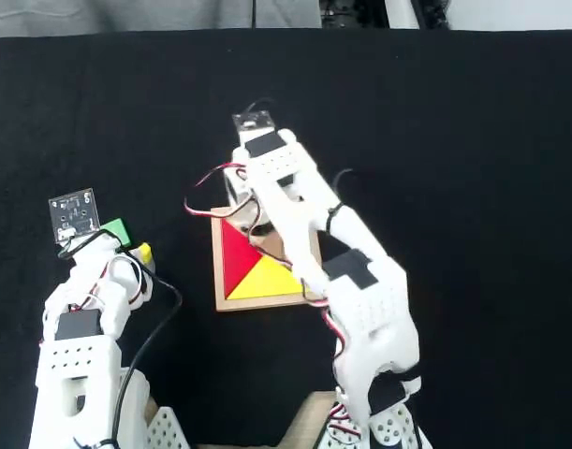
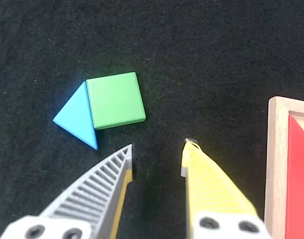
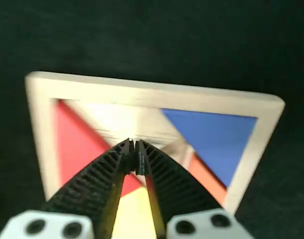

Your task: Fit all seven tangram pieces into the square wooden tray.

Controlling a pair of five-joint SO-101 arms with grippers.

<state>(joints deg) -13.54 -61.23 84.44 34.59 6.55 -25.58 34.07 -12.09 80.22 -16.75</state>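
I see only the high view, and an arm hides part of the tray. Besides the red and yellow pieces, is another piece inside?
Observer: Yes, a dark blue triangle lies in a corner of the tray.
Operator: Does the right end effector hold something?
Observer: No, the right end effector is shut and empty.
Operator: What lies by the green square?
Observer: A light blue triangle touches one side of the green square.
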